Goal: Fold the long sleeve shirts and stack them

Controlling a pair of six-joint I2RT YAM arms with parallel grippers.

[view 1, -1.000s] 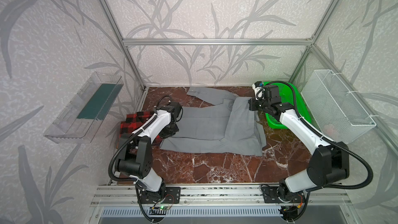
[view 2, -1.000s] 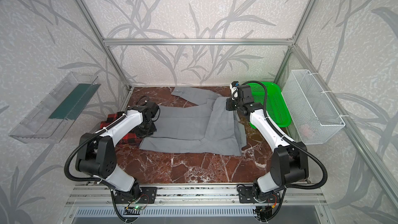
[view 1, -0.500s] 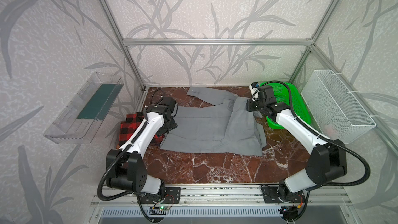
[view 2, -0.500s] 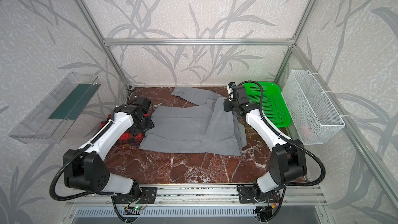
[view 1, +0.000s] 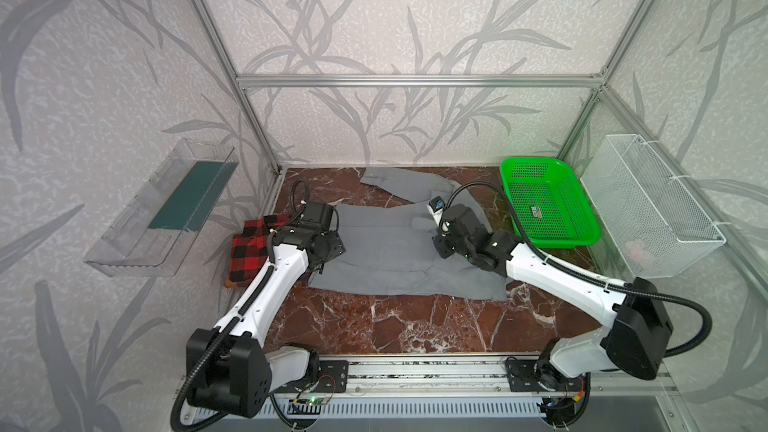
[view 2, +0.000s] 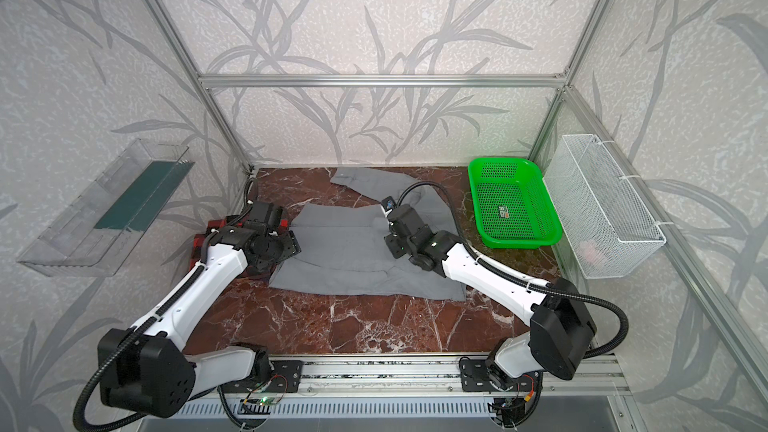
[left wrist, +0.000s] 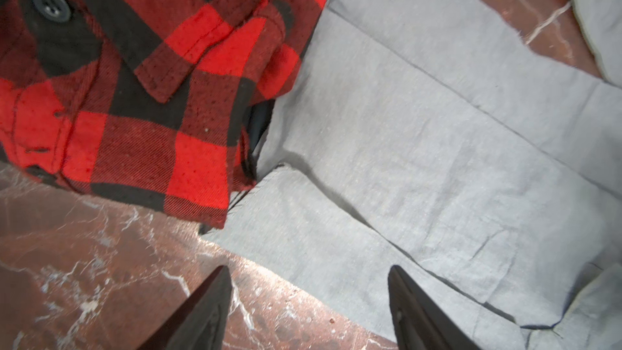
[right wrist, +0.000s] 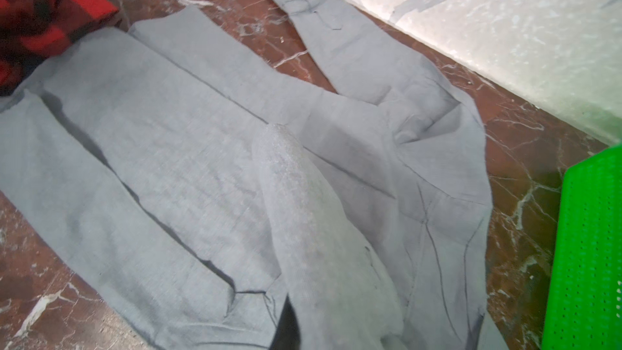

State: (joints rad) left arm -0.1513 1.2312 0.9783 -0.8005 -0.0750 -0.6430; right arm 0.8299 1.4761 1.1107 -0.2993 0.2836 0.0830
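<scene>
- The grey shirt [view 1: 386, 251] is thin, smooth woven cloth, spread flat on the glossy veined marble table [view 1: 415, 326]. The thick red-and-black plaid shirt [view 1: 249, 243] lies folded, touching its left edge.
- Since a second ago your left gripper [left wrist: 308, 272] has opened, and your right gripper [view 1: 439, 243] has carried its fold left and nearer.
- Your left fingers [left wrist: 208, 308] stand wide and empty over the grey shirt's left edge. Your right fingers [right wrist: 286, 324] pinch a raised fold of grey cloth.
</scene>
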